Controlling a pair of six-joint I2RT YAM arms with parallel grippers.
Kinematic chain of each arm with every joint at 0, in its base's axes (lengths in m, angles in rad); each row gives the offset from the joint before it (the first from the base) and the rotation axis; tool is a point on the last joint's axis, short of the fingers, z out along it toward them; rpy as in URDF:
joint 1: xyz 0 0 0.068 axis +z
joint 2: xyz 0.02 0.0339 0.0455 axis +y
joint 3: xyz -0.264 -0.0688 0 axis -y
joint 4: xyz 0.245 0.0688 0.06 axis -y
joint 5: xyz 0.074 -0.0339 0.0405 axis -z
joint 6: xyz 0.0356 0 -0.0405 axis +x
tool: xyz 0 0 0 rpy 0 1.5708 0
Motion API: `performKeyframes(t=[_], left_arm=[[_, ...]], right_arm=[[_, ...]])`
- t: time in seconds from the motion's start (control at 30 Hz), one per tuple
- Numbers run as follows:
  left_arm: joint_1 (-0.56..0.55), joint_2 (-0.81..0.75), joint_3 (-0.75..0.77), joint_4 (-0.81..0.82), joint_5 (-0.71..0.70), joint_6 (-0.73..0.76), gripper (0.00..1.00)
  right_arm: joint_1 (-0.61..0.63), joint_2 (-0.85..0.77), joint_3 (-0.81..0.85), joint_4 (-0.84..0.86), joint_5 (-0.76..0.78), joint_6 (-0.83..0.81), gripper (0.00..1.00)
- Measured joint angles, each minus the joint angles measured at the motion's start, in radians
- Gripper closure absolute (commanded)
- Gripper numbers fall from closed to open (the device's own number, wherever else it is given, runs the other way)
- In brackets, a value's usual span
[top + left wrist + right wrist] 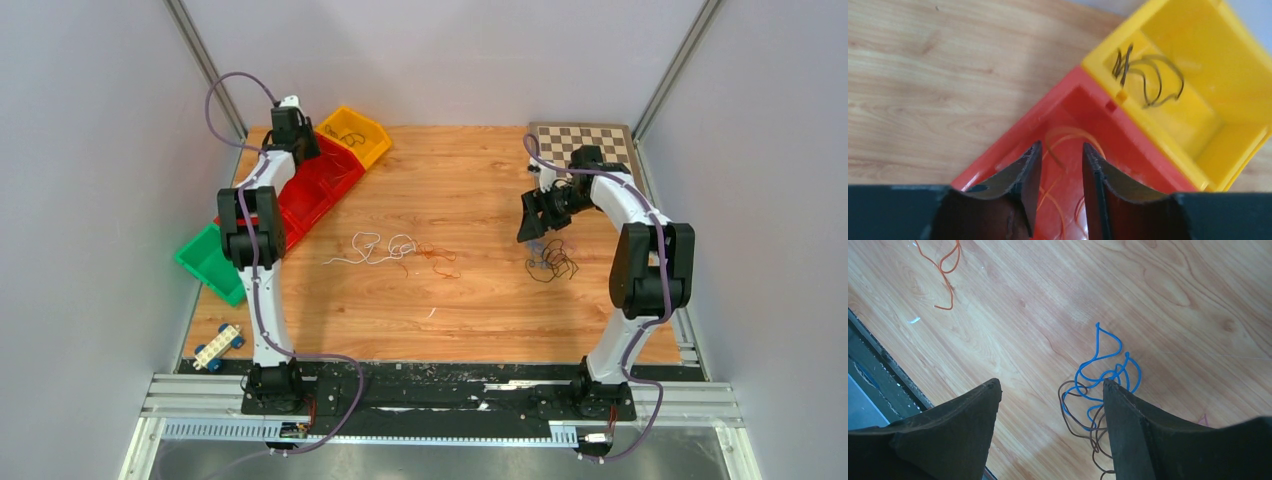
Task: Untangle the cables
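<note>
Tabletop (470, 180); bent right arm (640, 250) above cables (551, 262)

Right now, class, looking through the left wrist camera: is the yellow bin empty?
No, a dark curly wire lies on the floor of the yellow bin.

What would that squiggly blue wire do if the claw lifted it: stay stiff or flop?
It would probably sag yet keep its curls, since the blue wire holds springy loops while lying loose on the table. It looks very thin, so it is likely light. It crosses the brown wire, so lifting it might drag that along too.
</note>
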Motion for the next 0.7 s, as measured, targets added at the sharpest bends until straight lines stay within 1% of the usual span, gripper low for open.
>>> performKeyframes(t=[0.03,0.07,0.1,0.27,0.3,0.37,0.43,0.57,0.63,0.7], left_arm=[[0.002,-0.01,-0.03,0.005,0.006,0.002,0.47],[0.003,-0.021,-0.056,0.006,0.016,0.007,0.44],[0.004,-0.036,-0.087,0.014,0.028,0.01,0.37],[0.01,-0.164,-0.163,0.006,0.089,0.04,0.2],[0.011,-0.199,-0.179,0.007,0.11,0.05,0.15],[0.016,-0.292,-0.227,0.008,0.161,0.079,0.12],[0.023,-0.42,-0.301,0.007,0.277,0.15,0.11],[0.032,-0.615,-0.393,-0.087,0.605,0.36,0.11],[0.013,-0.666,-0.439,-0.156,0.723,0.458,0.09],[-0.016,-0.674,-0.484,-0.202,0.781,0.515,0.05]], right_arm=[[0.0,0.003,0.005,0.0,-0.002,0.0,0.27],[0.0,0.005,0.008,0.001,-0.003,0.0,0.27],[0.0,0.006,0.012,0.0,-0.005,0.0,0.27],[0.021,0.018,0.064,-0.004,-0.028,0.0,0.27],[0.031,0.023,0.076,-0.002,-0.034,0.0,0.27],[0.051,0.034,0.093,-0.001,-0.045,-0.001,0.27],[0.08,0.051,0.111,0.003,-0.058,-0.001,0.27],[0.152,0.096,0.124,0.016,-0.079,0.001,0.27],[0.203,0.14,0.139,0.029,-0.081,0.013,0.27],[0.248,0.181,0.156,0.044,-0.079,0.026,0.27]])
